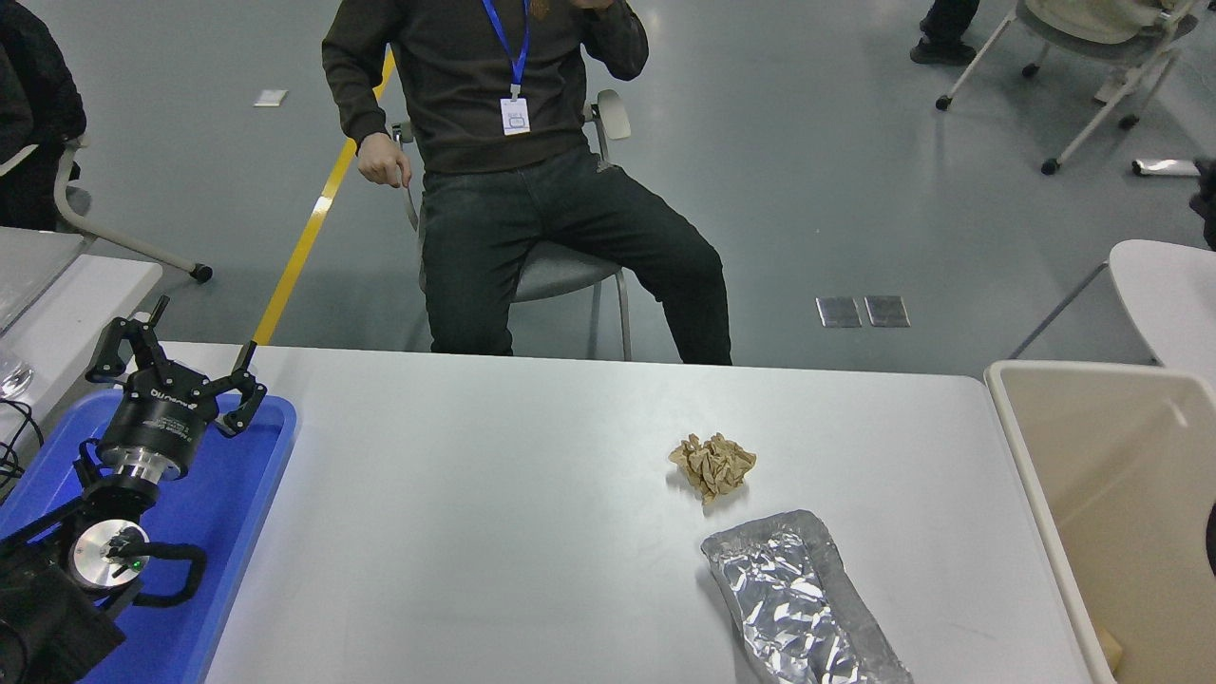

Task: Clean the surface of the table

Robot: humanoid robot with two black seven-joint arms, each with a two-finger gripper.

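A: Lying on the white surface [475, 532], right of centre: crumpled brown paper [712, 465], foil packet [798, 598] just nearer.

B: Left tool [176, 366] parked over blue tray [237, 532], fingers spread, nothing held. Right tool unseen.

One crumpled paper ball [712, 465], one foil pack [800, 598], one blue tray [223, 532], one beige bin [1111, 494].

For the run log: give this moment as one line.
left gripper: open, parked over blue tray | right gripper: not in view | table surface: crumpled brown paper, foil bag | beige bin
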